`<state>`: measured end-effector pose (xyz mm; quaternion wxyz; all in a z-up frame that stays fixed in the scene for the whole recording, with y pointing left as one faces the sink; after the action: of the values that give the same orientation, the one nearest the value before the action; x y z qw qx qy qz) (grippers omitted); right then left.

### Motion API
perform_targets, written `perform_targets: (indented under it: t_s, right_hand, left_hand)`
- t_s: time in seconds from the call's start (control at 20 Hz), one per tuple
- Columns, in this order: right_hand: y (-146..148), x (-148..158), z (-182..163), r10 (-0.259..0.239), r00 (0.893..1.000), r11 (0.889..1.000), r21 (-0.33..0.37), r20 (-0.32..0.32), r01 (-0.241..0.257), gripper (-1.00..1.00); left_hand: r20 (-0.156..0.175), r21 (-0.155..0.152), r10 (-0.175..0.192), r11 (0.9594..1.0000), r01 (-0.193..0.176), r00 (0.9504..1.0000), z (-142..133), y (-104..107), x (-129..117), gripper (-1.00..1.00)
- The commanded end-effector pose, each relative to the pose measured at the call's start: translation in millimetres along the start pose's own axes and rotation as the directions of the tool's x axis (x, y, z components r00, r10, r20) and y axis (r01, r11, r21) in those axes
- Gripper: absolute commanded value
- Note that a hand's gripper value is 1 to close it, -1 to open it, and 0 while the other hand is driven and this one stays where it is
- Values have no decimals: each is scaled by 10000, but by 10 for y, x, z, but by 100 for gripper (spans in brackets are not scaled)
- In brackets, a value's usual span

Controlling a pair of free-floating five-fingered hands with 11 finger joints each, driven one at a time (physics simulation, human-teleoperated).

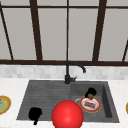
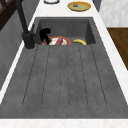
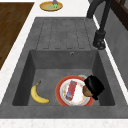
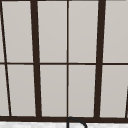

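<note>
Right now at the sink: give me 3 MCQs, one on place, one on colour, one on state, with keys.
1. Where does the banana lie?
A. in the sink basin
B. on the draining board
C. on the counter

2. What colour is the rim of the plate in the basin?
A. blue
B. orange-red
C. green

3. What is the right hand doing?
A. hanging high over the faucet
B. resting flat on the counter
C. curled on a small brown thing at the plate's edge

Key: 1 A, the right side view shows it on the basin floor beside the plate. 2 B, the rim shows orange-red round a white middle. 3 C, the fingers wrap a brown thing by the plate.

The left hand hovers on the near side of the draining board.
</note>
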<state>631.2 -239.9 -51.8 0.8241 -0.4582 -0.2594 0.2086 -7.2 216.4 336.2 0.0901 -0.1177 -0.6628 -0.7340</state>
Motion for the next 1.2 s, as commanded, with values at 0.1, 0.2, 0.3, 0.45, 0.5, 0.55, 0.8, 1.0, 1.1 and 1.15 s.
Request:
perform_targets:
  t_s: [0.1, 0.2, 0.3, 0.45, 0.5, 0.55, 0.8, 1.0, 1.1, 1.15]
  right_hand:
    - [282, -210, -255, -787, 9926, 9968, -32, 927, 794, 100]
    - [304, -228, -107, -880, 9887, 9954, -260, 1210, 918, 100]
    - [303, -302, 113, -1174, 9866, 9881, -862, 1133, 1274, 100]
    - [168, -349, 347, -1203, 9861, 9818, -1335, 1150, 1353, 100]
    - [151, -359, 422, -1195, 9857, 9802, -1439, 1188, 1362, 100]
    - [127, -371, 472, -1225, 9853, 9785, -1517, 1193, 1400, 100]
    - [180, -375, 602, -1158, 9892, 9792, -1567, 899, 1289, 100]
    - [148, -287, 555, -984, 9885, 9748, -1885, 1148, 1189, -100]
    - [97, -373, 667, -1269, 9794, 9562, -2430, 1573, 1629, -100]
    - [39, -389, 718, -1307, 9764, 9522, -2525, 1721, 1720, -100]
  left_hand:
    - [0, 0, 0, 10000, 0, 10000, 0, 0, 0, 0]
    - [0, 0, 0, 10000, 0, 10000, 0, 0, 0, 0]
    - [0, 0, 0, 10000, 0, 10000, 0, 0, 0, 0]
    - [0, 0, 0, 10000, 0, 10000, 0, 0, 0, 0]
    - [0, 0, 0, 10000, 0, 10000, 0, 0, 0, 0]
    - [0, 0, 0, 10000, 0, 10000, 0, 0, 0, 0]
    - [0, 0, 0, 10000, 0, 10000, 0, 0, 0, 0]
    - [0, 0, 0, 10000, 0, 10000, 0, 0, 0, 0]
    - [0, 0, 0, 10000, 0, 10000, 0, 0, 0, 0]
    - [0, 0, 0, 10000, 0, 10000, 0, 0, 0, 0]
